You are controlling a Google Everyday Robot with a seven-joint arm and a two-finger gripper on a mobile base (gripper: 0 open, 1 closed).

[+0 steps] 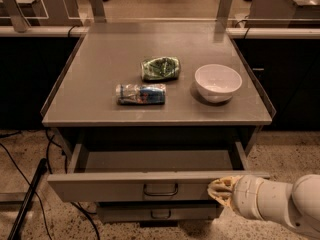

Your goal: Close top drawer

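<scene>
Grey lab table carries a white bowl, a crumpled green bag and a silver-and-blue can lying on its side, while the top drawer stands pulled well out beneath it. At lower right the gripper sits against the drawer's front panel, right of the dark loop handle; its jaws are together.

Hand low right, arm seemingly level.
</scene>
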